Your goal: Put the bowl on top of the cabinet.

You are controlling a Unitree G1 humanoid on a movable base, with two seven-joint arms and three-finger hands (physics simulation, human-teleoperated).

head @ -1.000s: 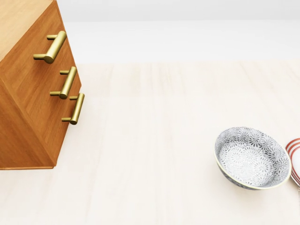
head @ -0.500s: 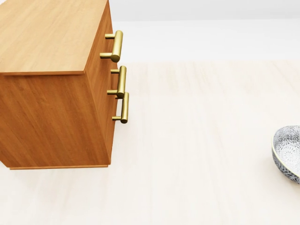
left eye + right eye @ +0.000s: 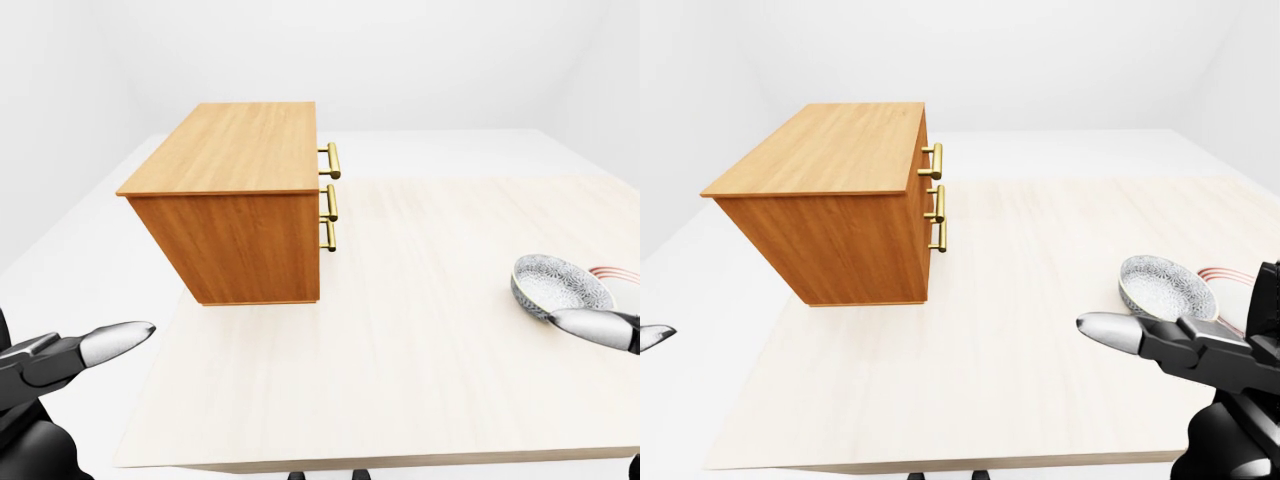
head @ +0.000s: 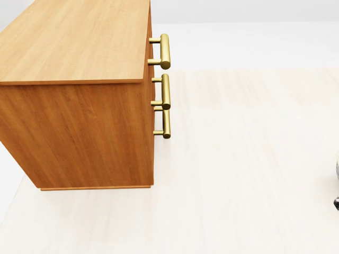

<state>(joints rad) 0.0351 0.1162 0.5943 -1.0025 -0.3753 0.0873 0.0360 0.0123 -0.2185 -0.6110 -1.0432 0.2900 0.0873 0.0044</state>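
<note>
The grey-patterned bowl (image 3: 1167, 285) rests on the pale table at the right of the right-eye view. Only a sliver of it shows at the right edge of the head view. The wooden cabinet (image 3: 240, 200) with three brass handles (image 4: 165, 84) stands on the table's left part, its flat top bare. My right hand (image 3: 1120, 330) hovers below and left of the bowl, fingers stretched out, holding nothing. My left hand (image 3: 100, 345) reaches in at the lower left of the left-eye view, open and apart from the cabinet.
A red-striped plate (image 3: 610, 272) lies just right of the bowl. The pale wooden table (image 3: 400, 330) spreads between cabinet and bowl. Its near edge runs along the bottom of the eye views. White floor and walls surround it.
The head camera has turned left: the cabinet has slid rightward in the picture and now shows its top, while the bowl has drifted out to the right edge.
</note>
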